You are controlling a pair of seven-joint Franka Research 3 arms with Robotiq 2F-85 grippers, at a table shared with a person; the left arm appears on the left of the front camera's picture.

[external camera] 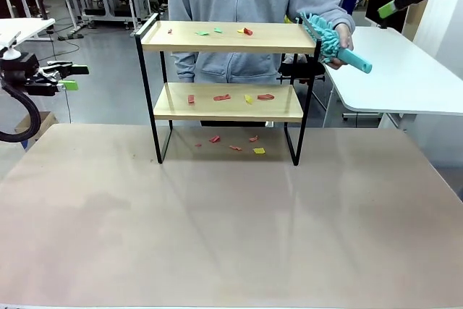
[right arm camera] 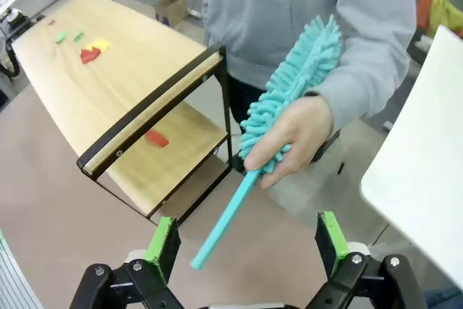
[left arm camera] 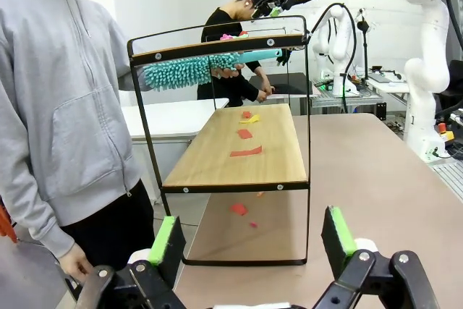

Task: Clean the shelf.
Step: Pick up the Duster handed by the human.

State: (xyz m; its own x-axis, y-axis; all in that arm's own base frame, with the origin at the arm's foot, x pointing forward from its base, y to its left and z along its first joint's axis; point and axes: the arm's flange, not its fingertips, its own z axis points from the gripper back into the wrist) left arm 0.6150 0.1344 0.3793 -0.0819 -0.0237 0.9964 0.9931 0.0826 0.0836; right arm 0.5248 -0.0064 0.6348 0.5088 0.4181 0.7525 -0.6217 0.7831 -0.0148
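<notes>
Shelf (external camera: 221, 37) upright near the far edge of the desk (external camera: 231, 236), about midway between the side edges. Red, yellow and green paper scraps (external camera: 248, 32) on the top board, more on the lower board and on the desk beneath. At the shelf's right end, a person's hand (external camera: 346, 34) gripping a teal duster (external camera: 322, 34), fluffy head by the top rail. Left jaws wide apart, empty, off the desk's left edge. Right jaws wide apart, empty, high beyond the far right corner.
</notes>
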